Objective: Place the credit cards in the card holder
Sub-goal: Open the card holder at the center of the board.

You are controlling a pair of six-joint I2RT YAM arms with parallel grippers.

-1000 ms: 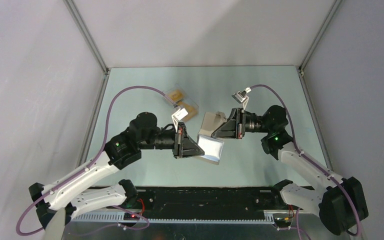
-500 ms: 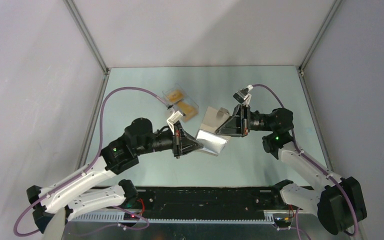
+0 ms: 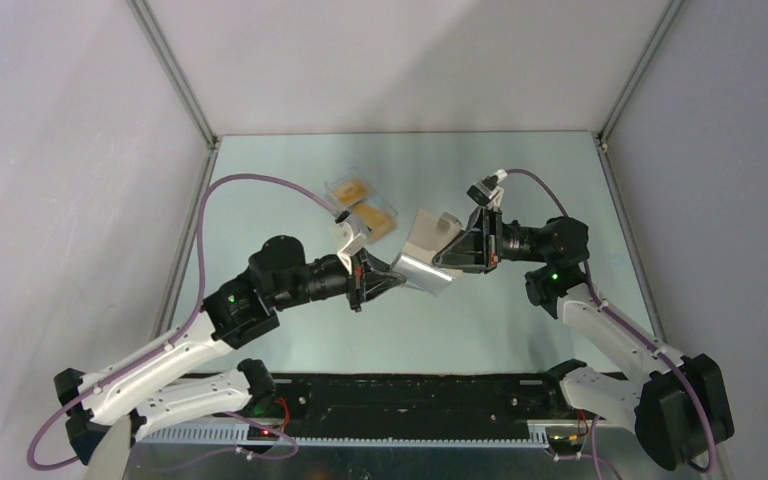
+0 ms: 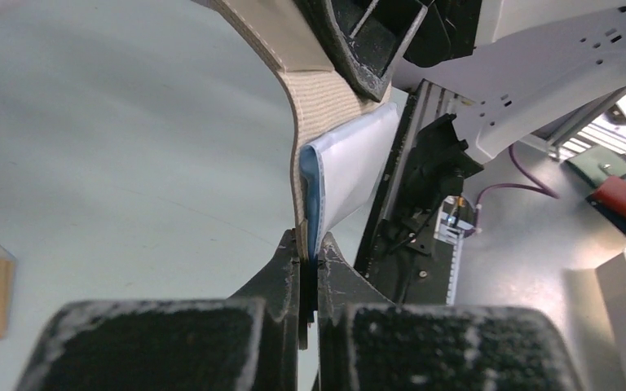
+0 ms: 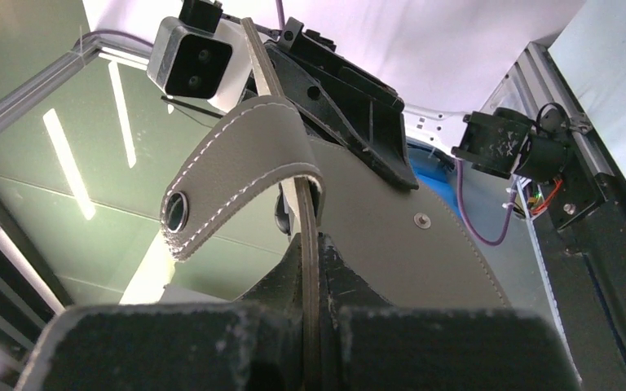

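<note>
Holding the card holder (image 3: 422,255) between them at the centre of the top view, both arms have it lifted off the table (image 3: 520,160). The left gripper (image 3: 385,280) reaches in from the lower left and the right gripper (image 3: 447,255) from the right, so the grey wallet hangs tilted between the two.

In the left wrist view the fingers (image 4: 287,261) are pressed almost together. They pinch the holder's lower edge, where the taupe cover meets a pale blue-white lining. In the right wrist view the fingers (image 5: 287,269) are likewise clamped on a thin edge of the grey cover, just beneath the curled strap (image 5: 236,155) with its snap hole.

Gripping opposite sides looks like a way to keep the unfolded wallet open, since one gripper alone could not hold the two leaves apart. Lifting it off the table probably gives the leaves room to stay apart.

The credit cards (image 3: 373,222) lie orange in the clear box (image 3: 392,208), up and to the left of the wallet, near the left gripper's wrist but not touched by anything. No card shows in any pocket, so the loading itself seems not yet begun. The holder is already open, but one gripper will probably have to let go to fetch a card, and the wallet may then fold shut.
</note>
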